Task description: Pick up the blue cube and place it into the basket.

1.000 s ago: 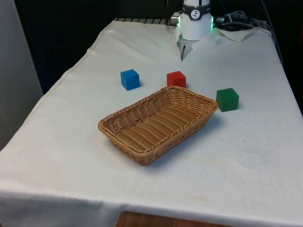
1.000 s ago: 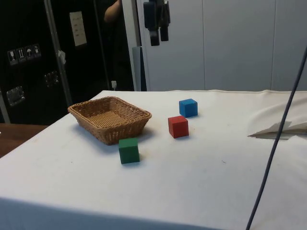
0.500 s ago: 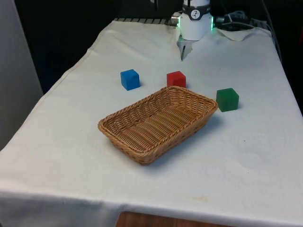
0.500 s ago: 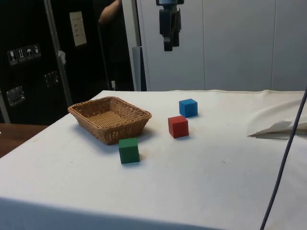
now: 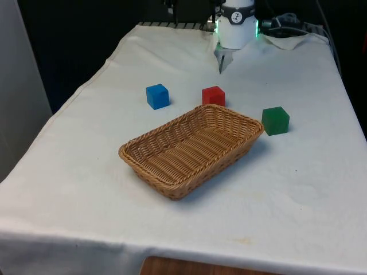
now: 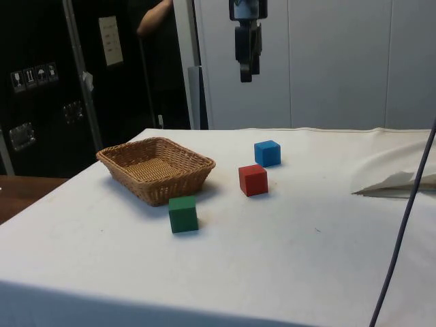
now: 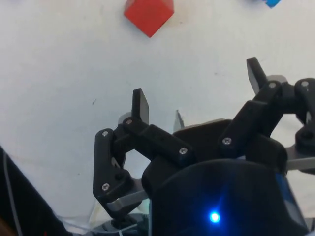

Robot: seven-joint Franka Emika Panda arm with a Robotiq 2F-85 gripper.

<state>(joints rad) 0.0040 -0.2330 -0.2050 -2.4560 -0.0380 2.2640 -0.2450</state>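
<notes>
Hanging high above the table in the side view, gripper [image 6: 246, 68] with fingers spread wide and nothing between them, up over the far part of the cloth and well clear of every object. Blue cube [image 5: 157, 95] sitting flat on the white cloth [image 5: 86, 172], towards the front view's left, near but apart from the red cube [image 5: 213, 95], the two side by side just beyond the basket's far rim. Basket [image 5: 172, 175] of woven wicker lying near the middle of the table, long axis running diagonally, holding nothing. Green cube [image 5: 275, 120] just off the basket's corner on the front view's right, not touching it. Open cloth all round the blue cube, nothing leaning on it or covering it from above. Seen from the wrist: red cube [image 7: 149, 14] beyond the spread fingertips [image 7: 141, 104] and a sliver of blue cube [image 7: 269, 3] at the picture's edge. Rumpled fold of cloth [image 6: 395, 180] on the table's robot end in the side view, with a dark cable [image 6: 402, 204] crossing in front. Person's arm [image 6: 153, 17] behind the table among the dark cabinets.
</notes>
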